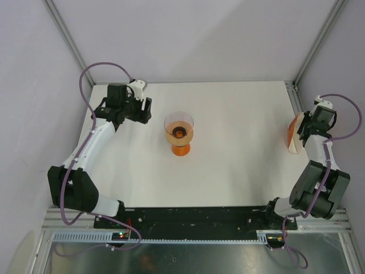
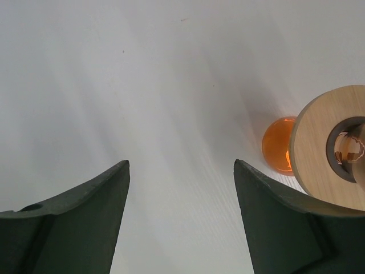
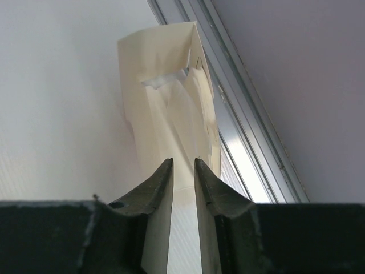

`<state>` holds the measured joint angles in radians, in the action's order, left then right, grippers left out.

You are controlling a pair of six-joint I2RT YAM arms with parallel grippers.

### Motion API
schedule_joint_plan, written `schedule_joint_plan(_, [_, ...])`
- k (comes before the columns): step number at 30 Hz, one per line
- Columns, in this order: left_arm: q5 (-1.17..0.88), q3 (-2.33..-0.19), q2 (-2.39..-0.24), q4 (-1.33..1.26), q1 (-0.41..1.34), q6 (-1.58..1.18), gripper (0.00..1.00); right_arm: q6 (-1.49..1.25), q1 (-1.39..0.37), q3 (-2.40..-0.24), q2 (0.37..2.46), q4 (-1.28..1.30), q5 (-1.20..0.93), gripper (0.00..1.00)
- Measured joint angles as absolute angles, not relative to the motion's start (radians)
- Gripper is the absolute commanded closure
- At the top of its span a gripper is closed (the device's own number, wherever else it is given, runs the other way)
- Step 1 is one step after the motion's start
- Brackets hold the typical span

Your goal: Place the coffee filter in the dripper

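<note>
Right gripper [image 3: 182, 164] not yet closed on filter [image 3: 165, 97] at the right edge of the table [image 1: 239, 171]. Dripper [image 1: 179, 124] well apart, centre, atop stand [image 1: 181, 149]. Left gripper [image 2: 181, 171] spread wide, empty, beside stand. Best: light pinch, lift clear, carry point-down over rim.

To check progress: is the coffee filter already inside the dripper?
No, the right tool has yet to grip the coffee filter far to the right of the dripper.

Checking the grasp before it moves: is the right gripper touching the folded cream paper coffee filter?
Not touching yet. The right wrist view shows the right gripper still short of the folded cream paper coffee filter, the fingers apart with no paper clamped.
</note>
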<state>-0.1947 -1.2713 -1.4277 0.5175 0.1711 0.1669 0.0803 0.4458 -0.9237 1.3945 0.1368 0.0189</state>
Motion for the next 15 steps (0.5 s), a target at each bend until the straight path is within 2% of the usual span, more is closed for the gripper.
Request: schedule_joint_plan(15, [-0.210, -1.272, -1.435, 0.517, 0.168, 0.167, 0.22, 0.107, 0.434, -0.978, 1.483, 0.153, 0.065, 0.75])
